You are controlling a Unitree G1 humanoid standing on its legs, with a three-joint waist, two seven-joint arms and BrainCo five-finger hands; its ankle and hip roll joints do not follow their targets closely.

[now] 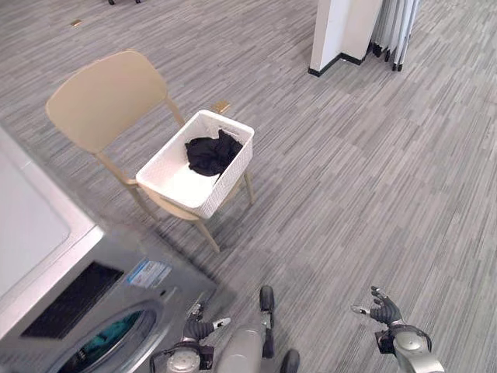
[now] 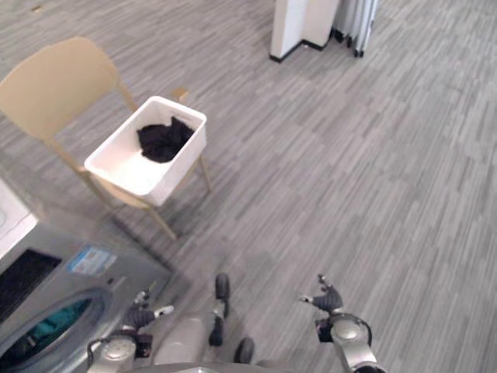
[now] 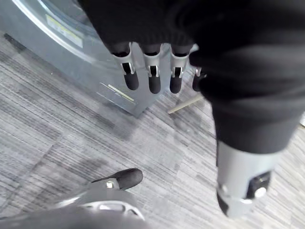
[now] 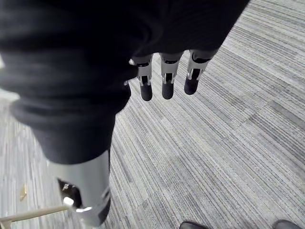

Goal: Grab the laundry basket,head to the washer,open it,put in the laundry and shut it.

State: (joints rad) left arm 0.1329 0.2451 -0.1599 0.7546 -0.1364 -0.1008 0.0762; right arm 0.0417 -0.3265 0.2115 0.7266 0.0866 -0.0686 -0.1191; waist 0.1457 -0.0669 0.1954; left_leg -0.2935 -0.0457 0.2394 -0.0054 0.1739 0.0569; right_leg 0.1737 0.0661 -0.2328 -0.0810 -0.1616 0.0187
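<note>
- While the white laundry basket [image 1: 196, 165] sits untouched on the seat of the beige chair [image 1: 109, 109], the step in hand is, as I judge it, the very first one: getting to the basket and taking hold of it.
- It rests square on the seat with one corner jutting a little past the front edge, so a grip on the two short end rims looks the safest way to lift it level.
- Dark laundry [image 1: 211, 153] lies bunched in the far half of the basket, toward the chair's outer side; I expect that end to weigh a touch more, so the lift should favour it to avoid tipping.
- The chair's backrest stands along one long side of the basket; approaching from the open front side keeps the arms from catching on it.
- The left hand [image 1: 199, 327] hangs low beside the washer [image 1: 85, 311], its fingers [image 3: 151, 76] straight and relaxed, holding nothing.
- The right hand [image 1: 382, 309] hangs over bare grey carpet [image 1: 373, 179], fingers [image 4: 167, 78] likewise loose and spread, also empty.
- Both hands are well apart from the basket, so the body must step toward the chair before either arm reaches.
- The washer stands close on the robot's left with something teal behind its round door glass; whether the door is latched I cannot tell.
- Turning toward the chair, the left arm should stay off the washer's front corner.
- Beyond the chair, a white pillar [image 1: 342, 31] with folded panels [image 1: 396, 31] leaning by it stands well away, no obstacle.
</note>
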